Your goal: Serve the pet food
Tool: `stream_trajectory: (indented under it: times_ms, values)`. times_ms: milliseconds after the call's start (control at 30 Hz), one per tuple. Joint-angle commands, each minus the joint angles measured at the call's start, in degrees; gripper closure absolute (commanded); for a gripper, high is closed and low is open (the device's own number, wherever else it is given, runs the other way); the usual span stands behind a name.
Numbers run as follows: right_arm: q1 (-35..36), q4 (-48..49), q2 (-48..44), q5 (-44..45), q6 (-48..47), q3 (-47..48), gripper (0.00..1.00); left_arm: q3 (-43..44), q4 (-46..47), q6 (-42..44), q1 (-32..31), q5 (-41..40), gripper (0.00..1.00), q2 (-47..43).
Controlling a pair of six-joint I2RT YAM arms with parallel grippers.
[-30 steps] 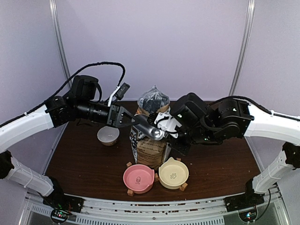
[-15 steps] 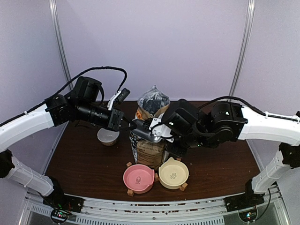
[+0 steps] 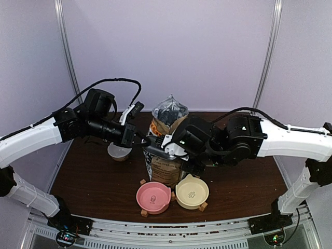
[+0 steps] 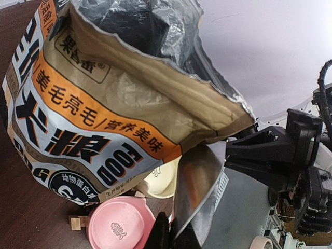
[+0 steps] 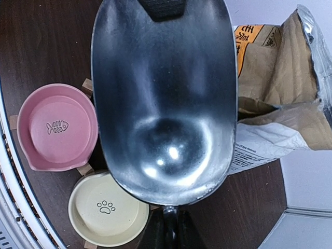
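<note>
Steel scoop (image 5: 163, 104), empty, pinched in right tool (image 5: 171, 228), we've swung closer to the bag (image 4: 104, 119) mouth; left tool (image 3: 141, 138) pinches the scoop's far edge.

Lit softly and evenly from above, with only faint shadows on the table (image 3: 93, 181) around the bag (image 3: 166, 168). Glaring in white spots inside the steel scoop (image 5: 163, 104) beside the bag, shiny on the bag's foil lining (image 4: 171, 31). Blurred below the bag at the left wrist, sharp elsewhere.

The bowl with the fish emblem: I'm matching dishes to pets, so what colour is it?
The fish bowl is pink, clearest in the right wrist view.
</note>
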Motion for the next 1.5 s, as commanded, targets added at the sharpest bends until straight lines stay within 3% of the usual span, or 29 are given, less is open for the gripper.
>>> stream_trajectory:
  times_ms: [0,133,233,433,500,633,900,1100,1300,1467]
  values:
    - [-0.1,4.5,-2.2,4.0,2.0,0.3,0.84,-1.9,5.7,-0.5,-0.3,2.6,1.0,-2.0]
    - [-0.3,8.9,-7.9,0.8,3.1,-2.8,0.44,-4.5,12.0,-2.2,-0.3,2.3,1.0,-4.5]
    - [-1.0,14.4,-13.2,-3.0,5.5,-6.8,0.22,-6.3,15.0,-2.9,-0.3,2.2,1.0,-5.8]
    - [-8.1,33.3,-25.0,-18.7,18.5,-19.9,0.11,-8.8,19.3,-3.2,-0.3,1.4,1.0,-8.3]
    - [-11.3,42.5,-28.2,-27.6,24.9,-25.6,0.11,-9.3,20.8,-3.4,-0.2,1.5,1.0,-9.0]
    - [-15.4,56.7,-31.3,-37.0,34.4,-33.8,0.1,-10.3,24.8,-5.1,-0.2,1.3,1.0,-10.3]
    - [-15.9,67.2,-29.4,-43.2,42.4,-38.1,0.23,-11.6,27.1,-6.3,-0.2,1.5,1.0,-11.0]
    - [-15.9,67.2,-28.2,-44.1,43.4,-37.7,0.42,-11.6,27.6,-6.4,-0.2,1.8,1.0,-11.1]
    - [-16.1,63.2,-26.7,-42.5,42.9,-36.5,0.44,-11.9,28.2,-6.6,-0.2,2.0,1.0,-11.7]
    - [-16.1,63.5,-25.8,-43.9,43.5,-36.2,0.52,-12.1,28.2,-6.8,-0.3,1.7,1.0,-11.8]
